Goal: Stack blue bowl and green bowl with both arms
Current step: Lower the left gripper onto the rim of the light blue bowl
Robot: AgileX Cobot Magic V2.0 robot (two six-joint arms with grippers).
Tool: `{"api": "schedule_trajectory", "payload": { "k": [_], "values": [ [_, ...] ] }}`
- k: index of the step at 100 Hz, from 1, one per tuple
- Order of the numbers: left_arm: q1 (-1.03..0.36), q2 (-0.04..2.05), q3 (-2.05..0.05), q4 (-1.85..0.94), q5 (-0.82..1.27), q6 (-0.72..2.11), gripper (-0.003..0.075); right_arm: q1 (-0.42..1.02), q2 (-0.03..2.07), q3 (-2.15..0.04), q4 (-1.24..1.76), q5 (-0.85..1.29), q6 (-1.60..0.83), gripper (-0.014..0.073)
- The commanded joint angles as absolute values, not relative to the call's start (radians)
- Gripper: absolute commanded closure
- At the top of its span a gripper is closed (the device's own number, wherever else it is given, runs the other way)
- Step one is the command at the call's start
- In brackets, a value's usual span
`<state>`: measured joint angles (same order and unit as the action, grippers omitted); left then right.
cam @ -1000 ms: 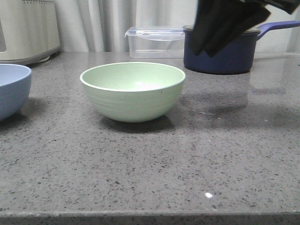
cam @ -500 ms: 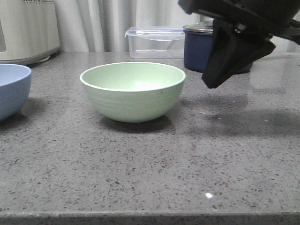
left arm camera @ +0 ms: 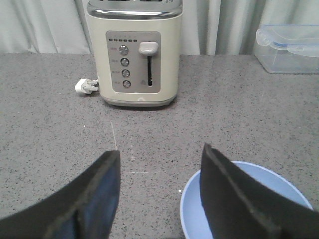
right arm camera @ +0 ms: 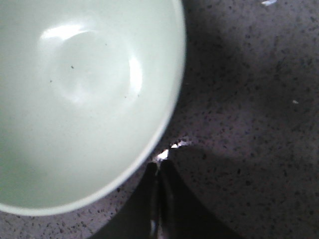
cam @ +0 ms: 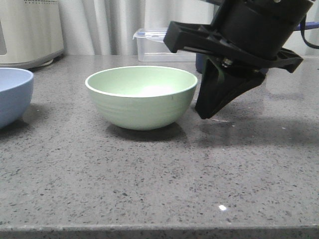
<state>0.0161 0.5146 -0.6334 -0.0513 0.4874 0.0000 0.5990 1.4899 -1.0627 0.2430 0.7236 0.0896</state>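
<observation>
Front view: one pale mint-green ridged bowl (cam: 141, 96) and one pale light-blue bowl (cam: 13, 94) are sitting apart on a grey speckled stone counter (cam: 159, 184) before pale curtains (cam: 109, 25). Right gripper (cam: 205, 112), jaws pressed together, is hovering beside green; left gripper (left arm camera: 159, 199) is half open over blue.

The speckled grey countertop (cam: 149, 179) carries the green bowl (cam: 141, 97), blue bowl (cam: 12, 94), toaster (left arm camera: 133, 52).
</observation>
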Motion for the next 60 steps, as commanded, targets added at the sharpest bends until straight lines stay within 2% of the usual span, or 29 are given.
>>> {"api": "schedule_trajectory", "payload": {
  "k": [1,46,60],
  "values": [
    [0.009,0.526,-0.666,-0.06,0.4,-0.007,0.0356,0.6,1.46,-1.086,0.262,0.678,0.079,0.0675],
    [0.009,0.526,-0.666,-0.06,0.4,-0.007,0.0356,0.6,1.46,-1.086,0.285,0.643,0.079,0.0675],
    [0.009,0.541,-0.67,-0.064,0.466,-0.007,0.0356,0.6,1.46,-1.086,0.285,0.643,0.079,0.0675]
  ]
}}
